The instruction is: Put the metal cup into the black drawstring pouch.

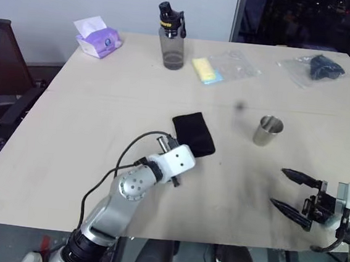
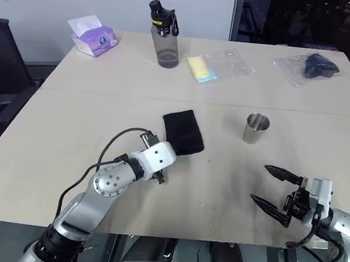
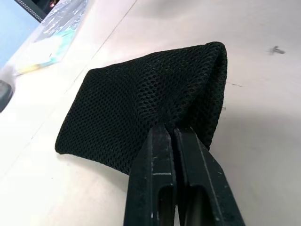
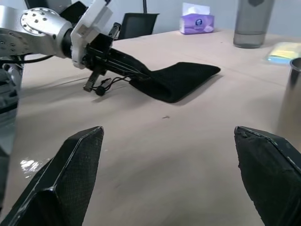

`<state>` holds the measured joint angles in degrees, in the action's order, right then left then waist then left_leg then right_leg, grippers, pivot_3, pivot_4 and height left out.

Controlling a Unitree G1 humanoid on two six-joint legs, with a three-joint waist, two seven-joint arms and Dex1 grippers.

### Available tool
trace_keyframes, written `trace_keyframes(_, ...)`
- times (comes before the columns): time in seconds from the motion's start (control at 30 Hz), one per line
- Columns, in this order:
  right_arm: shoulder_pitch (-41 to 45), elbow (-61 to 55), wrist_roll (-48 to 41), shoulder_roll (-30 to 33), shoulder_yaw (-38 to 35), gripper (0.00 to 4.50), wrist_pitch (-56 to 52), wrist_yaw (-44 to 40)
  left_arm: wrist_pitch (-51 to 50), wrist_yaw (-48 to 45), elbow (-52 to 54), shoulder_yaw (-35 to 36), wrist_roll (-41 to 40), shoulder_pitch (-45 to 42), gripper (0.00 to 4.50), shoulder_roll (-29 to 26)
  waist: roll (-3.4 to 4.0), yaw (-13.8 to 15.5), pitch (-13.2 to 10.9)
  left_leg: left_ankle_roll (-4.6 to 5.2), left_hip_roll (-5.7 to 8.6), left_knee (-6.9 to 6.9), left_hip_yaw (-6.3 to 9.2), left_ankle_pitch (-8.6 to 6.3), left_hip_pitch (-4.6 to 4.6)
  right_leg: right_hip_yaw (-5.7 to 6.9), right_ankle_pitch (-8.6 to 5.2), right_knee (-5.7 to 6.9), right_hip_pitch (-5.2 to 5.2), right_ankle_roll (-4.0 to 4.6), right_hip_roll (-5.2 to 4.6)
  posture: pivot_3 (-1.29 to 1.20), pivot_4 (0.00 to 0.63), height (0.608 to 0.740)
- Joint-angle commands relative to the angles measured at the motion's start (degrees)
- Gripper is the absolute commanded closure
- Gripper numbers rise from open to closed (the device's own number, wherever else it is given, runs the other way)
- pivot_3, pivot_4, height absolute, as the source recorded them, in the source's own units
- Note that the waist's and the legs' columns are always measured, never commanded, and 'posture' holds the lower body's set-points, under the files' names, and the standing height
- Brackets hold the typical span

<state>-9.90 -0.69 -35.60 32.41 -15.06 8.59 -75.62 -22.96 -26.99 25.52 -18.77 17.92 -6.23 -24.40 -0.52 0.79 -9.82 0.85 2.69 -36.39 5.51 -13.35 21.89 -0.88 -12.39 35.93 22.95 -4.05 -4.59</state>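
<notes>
Two grippers over the table [image 1: 67, 158]: left gripper [image 3: 175, 136] clamped on black drawstring pouch [image 1: 193, 133] — seemingly lifting its near edge; right gripper [image 1: 292, 192] spread wide, empty, near metal cup [image 1: 267, 130].

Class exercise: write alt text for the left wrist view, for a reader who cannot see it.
The left claw, fingers shut, pinches the near edge of the black drawstring pouch, a mesh fabric bag lying on the pale table. A clear plastic bag with a yellow item lies beyond.
</notes>
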Motion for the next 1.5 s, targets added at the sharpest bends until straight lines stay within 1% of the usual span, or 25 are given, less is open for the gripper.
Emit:
trace_keyframes(0.03,2.3,-4.6,1.01,-0.19,-1.7,0.0,0.15,5.79,2.22,1.67,-0.38,4.44,-3.7,-3.69,4.43,2.81,0.0,0.02,0.0,0.0,0.0,-0.01,0.01,0.0,0.0,0.01,0.01,0.0,0.0,-0.02,0.0,0.0,0.15,0.74)
trace_keyframes(0.13,6.51,-8.89,3.69,1.24,-1.67,0.0,-1.71,12.43,-0.75,0.61,-0.56,8.37,-11.63,-6.65,4.43,8.19,0.0,-0.16,0.0,0.0,0.01,-0.1,-0.03,0.0,0.02,-0.04,0.06,0.03,0.02,-0.07,0.0,0.0,0.15,0.74)
trace_keyframes(0.2,9.0,-10.86,3.87,2.1,-1.26,0.0,-3.17,14.43,-2.65,-0.31,-0.51,9.86,-15.44,-7.98,4.43,10.53,-0.01,-0.05,0.0,-0.01,0.04,-0.15,-0.04,0.0,0.04,-0.04,0.18,0.03,0.01,-0.26,0.0,0.0,0.15,0.74)
trace_keyframes(0.27,13.32,-11.63,6.89,3.5,-0.57,0.0,-6.21,19.37,-5.15,-0.13,-0.88,11.45,-19.13,-9.9,4.43,12.96,-0.02,-0.08,-0.01,-0.01,0.05,-0.15,-0.01,0.01,0.06,-0.01,0.18,0.03,0.01,-0.27,0.01,0.0,0.15,0.74)
trace_keyframes(0.3,17.29,-10.94,11.22,5.07,0.85,0.0,-8.34,22.66,-6.79,0.01,-1.3,12.36,-21.21,-11.27,4.43,14.41,-0.03,-0.09,-0.02,-0.01,0.05,-0.15,-0.01,0.01,0.09,0.0,0.22,0.03,0.03,-0.21,0.02,0.0,0.15,0.74)
trace_keyframes(0.33,20.41,-10.84,13.78,6.31,2.06,0.0,-11.73,25.61,-8.05,0.17,-1.65,13.04,-22.8,-12.35,4.43,15.45,-0.04,-0.2,-0.03,-0.01,0.07,-0.15,-0.01,0.01,0.11,0.01,0.31,0.03,0.05,-0.07,0.03,0.0,0.15,0.74)
trace_keyframes(0.4,24.73,-10.73,18.34,8.4,4.5,0.0,-16.95,29.4,-10.43,0.65,-2.23,14.21,-25.21,-14.04,4.43,16.99,-0.04,-0.11,-0.02,-0.01,0.11,-0.18,-0.09,0.02,0.23,-0.07,0.34,0.06,0.21,-0.07,0.03,0.0,0.15,0.74)
trace_keyframes(0.57,30.83,-10.09,27.82,13.36,13.8,0.0,-19.4,27.64,-13.76,1.75,-3.56,14.66,-28.07,-16.54,4.43,18.01,-0.09,-0.06,0.0,-0.04,0.12,-0.25,-0.19,0.04,0.38,0.12,0.34,0.05,0.23,-0.05,0.07,0.0,0.15,0.74)
trace_keyframes(0.6,31.53,-9.82,29.53,13.84,15.34,0.0,-18.26,27.32,-13.97,1.95,-3.56,14.53,-28.23,-16.51,4.43,17.87,-0.08,-0.07,0.0,-0.13,0.13,-0.26,-0.19,0.09,0.53,0.12,0.35,0.04,0.36,-0.05,0.08,0.0,0.15,0.74)
trace_keyframes(0.67,32.09,-10.64,30.75,14.14,17.7,0.0,-20.84,26.71,-15.19,2.85,-3.01,15.16,-29.46,-16.22,4.43,18.48,-0.09,-0.06,0.0,-0.26,0.13,-0.37,-0.23,0.17,0.9,0.07,0.36,0.04,0.67,-0.04,0.07,0.0,0.15,0.74)
trace_keyframes(0.77,31.21,-10.98,33.15,15.7,19.53,0.0,-24.04,26.07,-15.44,3.84,-2.63,14.94,-29.64,-16.01,4.43,18.25,-0.11,0.05,-0.01,-0.27,0.16,-0.41,-0.27,0.17,0.96,0.03,0.36,0.02,0.69,-0.04,0.01,0.0,0.15,0.74)
trace_keyframes(0.9,30.04,-11.08,34.3,17.27,20.15,0.0,-27.62,25.5,-15.38,4.8,-2.54,14.47,-29.94,-15.94,4.43,18.06,-0.11,0.02,-0.01,-0.2,0.17,-0.46,-0.29,0.13,0.99,0.02,0.36,0.01,0.69,-0.04,0.0,0.0,0.15,0.74)
trace_keyframes(0.93,29.7,-11.33,34.44,17.69,20.27,0.5,-28.17,25.13,-15.4,4.93,-2.42,14.39,-30.07,-15.87,4.5,17.93,-0.11,0.02,-0.01,-0.17,0.17,-0.47,-0.29,0.11,0.98,0.02,0.36,0.01,0.68,-0.04,0.0,0.0,0.15,0.74)
trace_keyframes(0.97,29.19,-11.66,34.56,18.22,20.3,0.76,-28.45,24.7,-15.44,5.0,-2.31,14.43,-30.26,-15.8,4.5,17.79,-0.11,0.01,-0.01,-0.15,0.17,-0.48,-0.29,0.1,0.98,0.03,0.37,0.03,0.68,-0.04,0.0,0.0,0.15,0.74)
trace_keyframes(1.03,28.72,-12.28,34.48,18.38,19.94,1.75,-28.72,24.59,-15.44,5.1,-2.23,14.54,-30.61,-15.6,4.5,17.45,-0.11,-0.01,-0.01,-0.11,0.16,-0.5,-0.29,0.08,0.97,0.03,0.37,0.04,0.68,-0.04,0.02,0.0,0.15,0.74)
trace_keyframes(1.1,28.68,-12.78,34.18,18.15,19.55,2.64,-28.97,24.55,-15.28,5.23,-2.52,14.43,-30.49,-15.54,4.5,17.09,-0.11,-0.25,-0.01,-0.1,0.15,-0.54,-0.33,0.07,0.95,0.0,0.39,0.07,0.68,-0.05,0.04,0.0,0.15,0.74)
trace_keyframes(1.17,28.38,-12.9,34.31,18.32,19.47,3.66,-28.75,24.42,-15.38,5.5,-2.9,14.1,-30.26,-15.75,4.5,17.02,-0.11,-0.25,-0.01,-0.1,0.13,-0.57,-0.36,0.08,0.94,-0.02,0.4,0.1,0.68,-0.07,0.06,0.0,0.15,0.74)
trace_keyframes(1.23,28.13,-13.05,34.42,18.3,19.27,4.46,-28.74,24.6,-15.54,5.59,-3.05,13.81,-30.33,-15.95,4.5,17.13,-0.11,-0.14,-0.01,-0.1,0.13,-0.62,-0.34,0.08,0.94,-0.01,0.41,0.13,0.68,-0.07,0.07,0.0,0.15,0.74)
trace_keyframes(1.37,28.42,-13.39,34.06,17.14,18.07,4.46,-28.84,26.36,-15.58,5.33,-3.37,13.2,-30.54,-16.08,4.5,17.09,-0.11,-0.08,-0.02,-0.11,0.14,-0.69,-0.35,0.08,0.96,-0.02,0.42,0.14,0.66,-0.08,0.06,0.0,0.15,0.74)
trace_keyframes(1.43,30.26,-14.31,32.21,14.49,16.77,4.46,-27.89,28.04,-16.09,5.42,-3.76,13.26,-30.83,-16.33,4.5,17.26,-0.11,-0.15,-0.02,-0.12,0.15,-0.7,-0.36,0.08,0.97,-0.04,0.42,0.14,0.66,-0.09,0.05,0.0,0.15,0.74)
trace_keyframes(1.5,32.46,-17.36,28.17,10.9,15.88,4.46,-26.79,28.21,-16.94,5.71,-4.3,13.32,-30.97,-16.77,4.5,17.52,-0.14,-0.54,-0.04,-0.12,0.13,-0.71,-0.37,0.09,0.96,-0.05,0.43,0.16,0.67,-0.09,0.08,0.0,0.15,0.74)
